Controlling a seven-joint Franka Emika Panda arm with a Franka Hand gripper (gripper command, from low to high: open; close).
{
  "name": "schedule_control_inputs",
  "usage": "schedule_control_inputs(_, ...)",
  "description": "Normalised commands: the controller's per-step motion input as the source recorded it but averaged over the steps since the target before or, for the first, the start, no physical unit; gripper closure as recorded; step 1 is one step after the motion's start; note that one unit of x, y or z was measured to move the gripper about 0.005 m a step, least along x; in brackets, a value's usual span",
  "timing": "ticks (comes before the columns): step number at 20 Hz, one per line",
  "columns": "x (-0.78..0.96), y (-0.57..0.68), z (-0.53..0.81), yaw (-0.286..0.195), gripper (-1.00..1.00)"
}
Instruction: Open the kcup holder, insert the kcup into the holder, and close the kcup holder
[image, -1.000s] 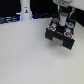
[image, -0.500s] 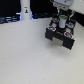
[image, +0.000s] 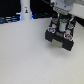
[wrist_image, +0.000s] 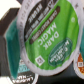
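The kcup (wrist_image: 47, 31) fills the wrist view, its shiny green lid and pale rim tilted and very close to the camera. It looks far larger than the other pods under it, so it sits between my fingers, which show at the left and right edges. In the exterior view my gripper (image: 61, 26) hangs right over the black kcup holder (image: 61, 39) at the exterior view's right, with a speck of green showing at the fingers. I cannot tell whether a drawer of the holder is pulled out.
Other pods lie beneath the held one: an orange-topped one (wrist_image: 80, 61) and a teal-and-white one (wrist_image: 24, 72). A white bottle-like object (image: 25, 11) stands at the back on the exterior view's left. A pale tabletop (image: 25, 55) spreads in front of the holder.
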Motion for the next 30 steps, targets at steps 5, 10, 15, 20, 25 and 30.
schedule_control_inputs(5, -0.2, 0.0, 0.34, 0.001, 1.0)
schedule_control_inputs(10, -0.35, -0.1, 0.24, 0.0, 1.0)
schedule_control_inputs(15, -0.07, -0.05, -0.16, 0.002, 1.0)
schedule_control_inputs(20, 0.01, -0.05, -0.23, 0.01, 1.0)
schedule_control_inputs(25, 0.01, -0.05, -0.23, 0.003, 1.0)
schedule_control_inputs(30, 0.01, -0.06, -0.3, -0.004, 1.0)
